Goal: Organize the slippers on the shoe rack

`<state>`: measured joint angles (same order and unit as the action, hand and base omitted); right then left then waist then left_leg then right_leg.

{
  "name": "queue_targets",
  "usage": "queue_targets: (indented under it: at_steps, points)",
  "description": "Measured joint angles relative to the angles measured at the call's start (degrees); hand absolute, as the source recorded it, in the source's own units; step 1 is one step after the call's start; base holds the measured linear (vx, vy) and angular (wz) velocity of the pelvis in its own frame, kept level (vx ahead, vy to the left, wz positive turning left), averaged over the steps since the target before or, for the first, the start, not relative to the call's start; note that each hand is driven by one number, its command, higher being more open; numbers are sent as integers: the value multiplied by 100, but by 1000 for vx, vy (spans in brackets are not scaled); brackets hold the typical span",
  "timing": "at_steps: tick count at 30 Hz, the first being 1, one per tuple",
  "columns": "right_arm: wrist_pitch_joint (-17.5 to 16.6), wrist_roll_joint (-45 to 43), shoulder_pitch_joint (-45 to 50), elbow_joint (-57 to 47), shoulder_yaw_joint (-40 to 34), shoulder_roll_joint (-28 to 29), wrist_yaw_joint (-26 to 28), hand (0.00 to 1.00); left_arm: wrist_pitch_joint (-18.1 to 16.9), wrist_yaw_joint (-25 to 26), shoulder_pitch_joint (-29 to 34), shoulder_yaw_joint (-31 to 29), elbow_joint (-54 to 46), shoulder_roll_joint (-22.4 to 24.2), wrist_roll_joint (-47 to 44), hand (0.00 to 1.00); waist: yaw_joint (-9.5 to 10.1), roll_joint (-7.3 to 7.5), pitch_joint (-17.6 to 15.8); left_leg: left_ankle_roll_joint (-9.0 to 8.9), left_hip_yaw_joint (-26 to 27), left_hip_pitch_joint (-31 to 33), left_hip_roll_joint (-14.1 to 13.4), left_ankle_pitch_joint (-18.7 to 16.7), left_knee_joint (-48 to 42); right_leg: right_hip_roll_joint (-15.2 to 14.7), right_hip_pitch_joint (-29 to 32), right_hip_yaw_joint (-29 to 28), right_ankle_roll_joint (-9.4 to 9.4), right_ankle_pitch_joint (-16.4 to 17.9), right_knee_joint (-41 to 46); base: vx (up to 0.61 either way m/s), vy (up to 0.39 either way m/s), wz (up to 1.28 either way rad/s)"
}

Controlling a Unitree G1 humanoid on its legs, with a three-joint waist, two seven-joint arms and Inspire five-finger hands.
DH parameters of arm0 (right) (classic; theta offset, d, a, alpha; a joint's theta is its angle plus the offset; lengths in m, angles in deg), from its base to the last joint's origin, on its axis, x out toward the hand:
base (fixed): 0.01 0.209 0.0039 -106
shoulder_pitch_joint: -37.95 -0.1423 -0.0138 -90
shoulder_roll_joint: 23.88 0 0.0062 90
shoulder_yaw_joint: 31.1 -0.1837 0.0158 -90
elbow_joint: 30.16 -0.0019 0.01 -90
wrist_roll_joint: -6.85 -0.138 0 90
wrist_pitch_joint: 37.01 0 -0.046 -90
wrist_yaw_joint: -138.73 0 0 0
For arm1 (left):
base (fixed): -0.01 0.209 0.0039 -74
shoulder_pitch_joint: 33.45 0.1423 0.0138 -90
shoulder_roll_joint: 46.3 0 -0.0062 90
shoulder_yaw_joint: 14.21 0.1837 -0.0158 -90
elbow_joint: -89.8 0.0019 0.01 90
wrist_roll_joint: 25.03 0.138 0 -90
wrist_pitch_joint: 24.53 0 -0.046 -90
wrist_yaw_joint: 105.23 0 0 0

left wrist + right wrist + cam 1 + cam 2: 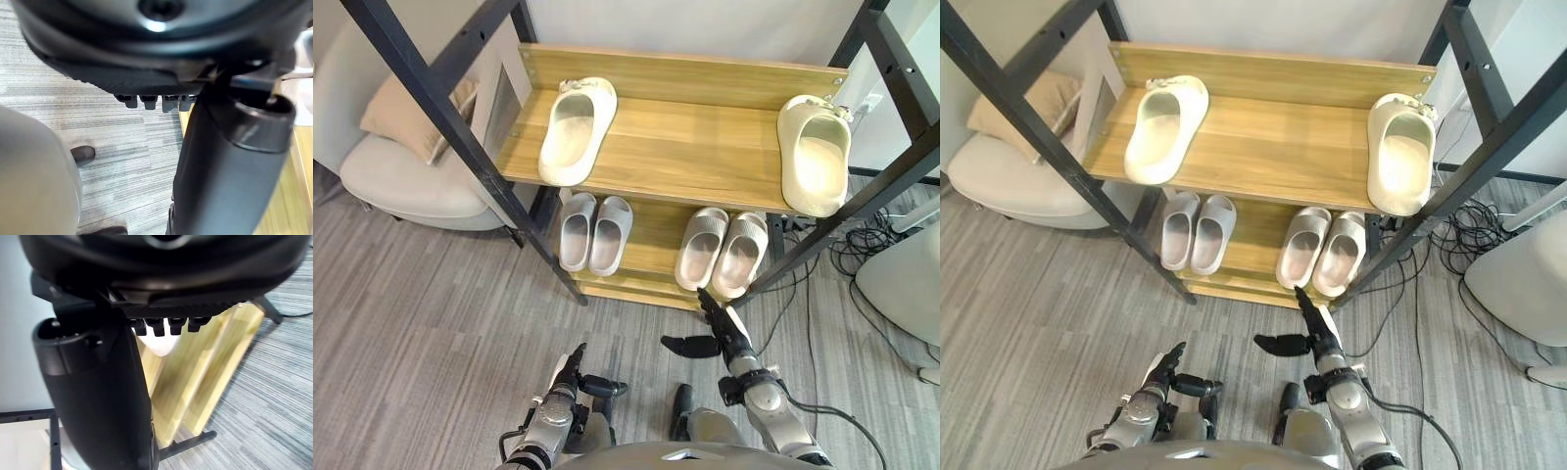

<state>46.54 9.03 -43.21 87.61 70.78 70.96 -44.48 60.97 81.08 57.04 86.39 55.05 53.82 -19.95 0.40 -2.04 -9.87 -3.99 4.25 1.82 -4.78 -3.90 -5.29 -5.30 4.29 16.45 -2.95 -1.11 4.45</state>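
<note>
The wooden shoe rack (695,147) has a black frame. On its top shelf lie two cream slippers far apart, one at the left (578,129) and one at the right end (816,155). A light grey pair (595,232) and a beige ribbed pair (722,250) sit side by side on the lower shelf (1252,235). My right hand (720,328) is low in front of the beige pair, fingers straight, thumb spread, holding nothing. My left hand (576,377) hangs lower left over the floor, also open and empty. The right wrist view shows straight fingertips (166,325) before the wooden shelf.
A pale armchair (401,181) with a tan cushion (406,113) stands left of the rack. Black cables (862,245) lie on the grey floor at the right, beside a white rounded object (901,279). The rack's slanted black posts (460,127) frame both sides.
</note>
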Motion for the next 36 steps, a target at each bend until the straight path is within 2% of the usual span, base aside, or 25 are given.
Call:
queue_targets:
  at_steps: [5, 8, 12, 14, 17, 22, 28, 33, 36]
  points:
    - [90, -5, 17, 781, -369, 202, 6, 100, 3, -113, 184, 221, -172, -81, -19, 100, -15, 1, 53, 55, 121, -218, 30, 64, 154, 85, -357, -130, 27, -397, -628, -55, 28, -14]
    - [120, -14, 146, 1214, -529, 209, 4, 100, -4, -314, 384, 702, -840, -238, -79, 100, -34, 13, 80, 78, 136, -360, 66, 106, 230, 99, -580, -147, 28, -569, -920, -75, 9, -4]
    - [135, -244, 212, 1482, -833, 206, 31, 100, -71, -691, 609, 1350, -1971, -534, -348, 100, -83, -7, 118, 52, 116, -472, 81, 127, 323, 92, -656, -136, 5, -573, -942, -51, 2, 1]
    - [120, -360, 204, 1738, -917, 125, 51, 100, -156, -982, 668, 1942, -2886, -812, -625, 100, -88, -34, 189, 42, 74, -507, 88, 140, 394, 89, -682, -113, 5, -567, -948, -28, -6, 5]
    - [115, -454, 201, 2002, -1108, 120, 64, 100, -270, -1204, 704, 2445, -3645, -993, -943, 100, -101, -90, 246, 44, 23, -579, 98, 147, 432, 87, -750, -74, 9, -535, -948, 18, -4, 8]
    - [124, -445, 214, 2320, -1122, 6, 54, 100, -360, -1557, 690, 3010, -4780, -944, -1556, 100, -196, -167, 365, 111, -13, -742, 119, 196, 595, 97, -853, -19, 4, -473, -939, 66, 4, 5]
    - [123, -447, 209, 2319, -1091, 2, 57, 100, -365, -1507, 280, 2959, -6022, -946, -2327, 100, -235, -195, 408, 113, -12, -755, 123, 196, 614, 112, -861, 6, -1, -462, -931, 13, -1, 0]
    - [122, -449, 221, 2378, -1066, 9, 68, 100, -435, -1170, -13, 2190, -6997, -840, -2485, 100, -219, -138, 495, 115, -13, -749, 113, 194, 599, 100, -866, 2, 2, -460, -932, 0, 0, 0]
    - [119, -452, 267, 2441, -1067, 13, 72, 100, -684, -690, -350, 1487, -7314, -690, -2439, 100, -213, -123, 525, 118, -28, -761, 112, 192, 580, 99, -897, 0, 2, -460, -931, -7, 1, 1]
